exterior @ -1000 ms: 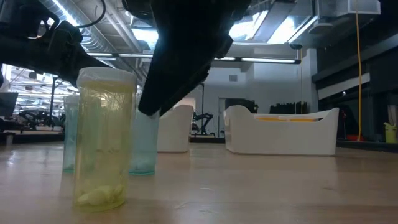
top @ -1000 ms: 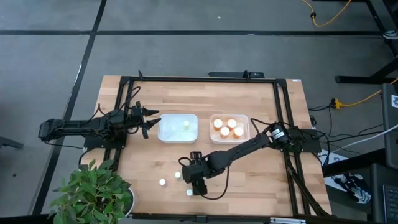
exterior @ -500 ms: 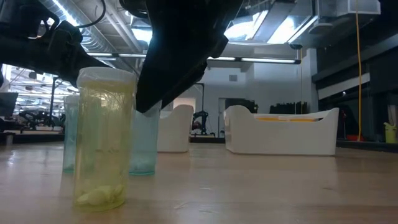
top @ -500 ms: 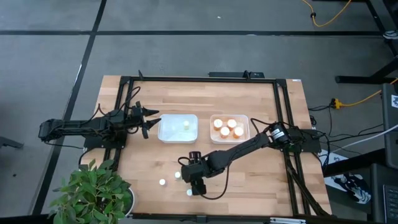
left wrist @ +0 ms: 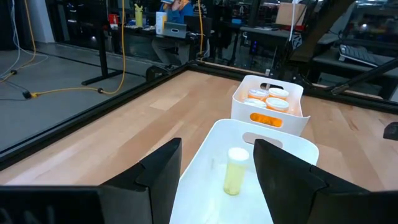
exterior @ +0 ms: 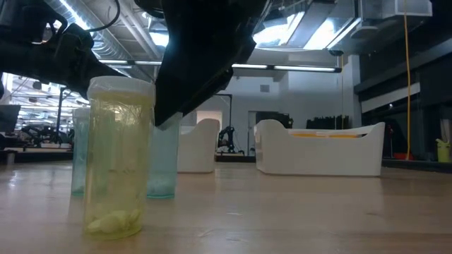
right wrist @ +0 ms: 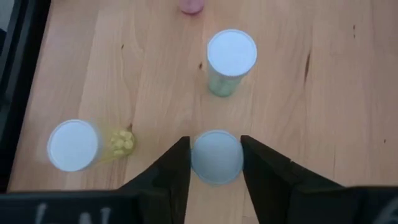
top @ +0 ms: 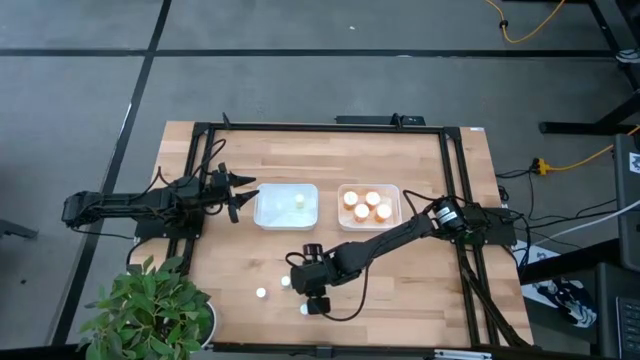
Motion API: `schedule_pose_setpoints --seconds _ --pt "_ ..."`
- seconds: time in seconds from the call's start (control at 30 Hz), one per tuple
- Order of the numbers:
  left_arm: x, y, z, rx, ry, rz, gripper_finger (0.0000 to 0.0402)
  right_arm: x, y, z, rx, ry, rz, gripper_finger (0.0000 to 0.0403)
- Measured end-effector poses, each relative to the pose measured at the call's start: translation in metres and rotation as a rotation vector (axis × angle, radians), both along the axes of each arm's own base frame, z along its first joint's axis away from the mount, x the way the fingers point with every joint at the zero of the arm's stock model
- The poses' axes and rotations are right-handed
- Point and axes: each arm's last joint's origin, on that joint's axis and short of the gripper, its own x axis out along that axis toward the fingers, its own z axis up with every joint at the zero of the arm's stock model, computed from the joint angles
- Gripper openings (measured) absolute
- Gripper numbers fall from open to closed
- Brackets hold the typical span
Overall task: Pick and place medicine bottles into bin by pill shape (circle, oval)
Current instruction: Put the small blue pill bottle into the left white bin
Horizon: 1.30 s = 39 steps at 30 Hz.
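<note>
Shifted a little toward the table's left since the earlier frames, the right gripper (right wrist: 214,163) now straddles a pale bottle (right wrist: 216,156), fingers closed in on its cap from either side. Two more pale bottles (right wrist: 231,60) stand nearby on the table (top: 400,290). Beside the white bin (top: 286,205), the left gripper (left wrist: 214,171) waits, open.

A leafy green potted plant (top: 148,310) is seen at the near left corner of the wooden table (top: 400,290), its leaves hanging over the table edge. A yellow cable (top: 528,30) is laid across the grey floor beyond the table, and another yellow cable (top: 578,157) is run along the floor to the right of it.
</note>
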Motion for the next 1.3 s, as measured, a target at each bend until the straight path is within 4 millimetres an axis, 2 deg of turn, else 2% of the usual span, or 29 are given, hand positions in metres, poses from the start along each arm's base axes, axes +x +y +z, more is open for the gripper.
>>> schedule_pose_setpoints --seconds 0.13,0.3,0.5,0.67,0.83,0.97,1.1,1.3 --pt "0.000 0.000 0.000 0.000 -0.001 0.000 0.0194 0.003 0.000 0.010 0.001 -0.019 0.007 0.0115" --pt "0.000 0.000 0.000 0.000 0.000 0.000 0.0194 0.010 -0.011 0.040 -0.067 -0.040 0.000 0.0121" --pt "0.000 0.000 0.000 0.000 0.000 0.000 0.0194 0.018 -0.041 0.081 -0.245 -0.093 -0.095 0.0120" --pt "0.000 0.000 0.000 0.000 0.000 0.000 0.0194 0.035 -0.078 0.098 -0.256 -0.185 -0.134 0.0120" --pt "0.000 0.000 0.000 0.000 0.000 0.000 0.0194 0.046 -0.128 0.091 -0.212 -0.166 -0.221 0.0120" --pt "0.000 0.000 0.000 0.000 0.000 0.000 0.0194 0.057 -0.162 0.069 -0.157 -0.126 -0.251 0.0120" --pt "0.000 0.000 0.000 0.000 -0.001 0.000 0.0194 0.064 -0.187 0.054 -0.124 -0.113 -0.264 0.0120" --pt "0.000 0.000 0.000 0.000 0.000 0.000 0.0194 0.068 -0.211 0.032 -0.089 -0.060 -0.279 0.0120"
